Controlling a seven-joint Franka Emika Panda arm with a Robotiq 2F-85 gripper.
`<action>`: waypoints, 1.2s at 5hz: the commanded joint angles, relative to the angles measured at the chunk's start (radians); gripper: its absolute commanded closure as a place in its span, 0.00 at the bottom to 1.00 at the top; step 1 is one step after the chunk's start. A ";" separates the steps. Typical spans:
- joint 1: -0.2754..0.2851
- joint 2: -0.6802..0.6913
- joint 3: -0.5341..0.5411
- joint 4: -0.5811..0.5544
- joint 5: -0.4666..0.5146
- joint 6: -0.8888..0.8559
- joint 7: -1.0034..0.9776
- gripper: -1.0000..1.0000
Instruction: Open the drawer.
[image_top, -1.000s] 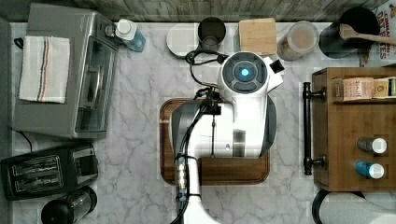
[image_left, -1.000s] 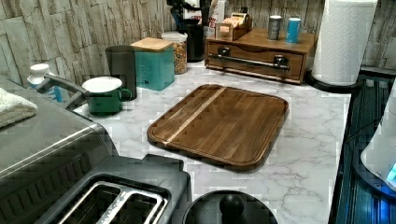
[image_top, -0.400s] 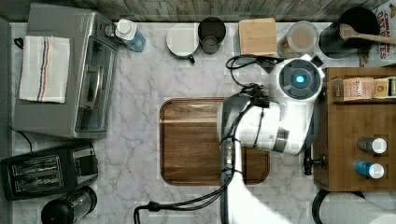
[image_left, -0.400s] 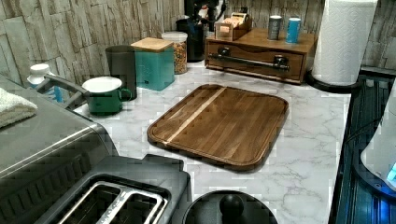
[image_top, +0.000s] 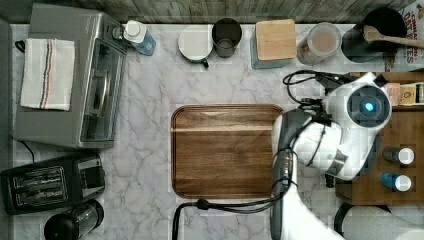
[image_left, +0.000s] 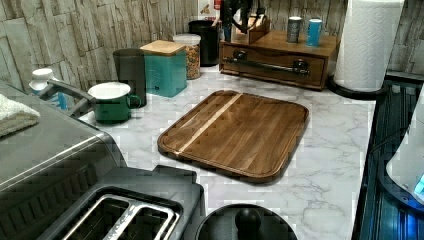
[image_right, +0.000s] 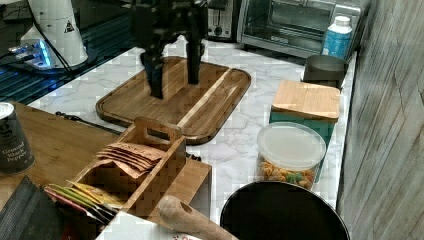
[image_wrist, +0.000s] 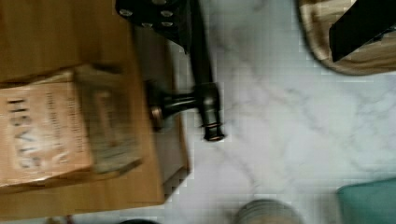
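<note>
A marble counter holds a wooden cutting board at its centre, with a grey toaster oven at the top view's left. The white robot arm reaches over the wooden cabinet at the top view's right, where the drawer sits closed against the back wall in the left view, its black bar handle running across the front. The gripper hangs with fingers spread apart, holding nothing, one near the handle's end post in the wrist view.
</note>
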 joint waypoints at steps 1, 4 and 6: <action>-0.024 -0.098 0.033 -0.190 0.034 0.105 -0.124 0.00; 0.018 -0.099 -0.007 -0.278 -0.251 0.265 0.146 0.00; 0.010 -0.086 -0.030 -0.247 -0.295 0.271 0.160 0.00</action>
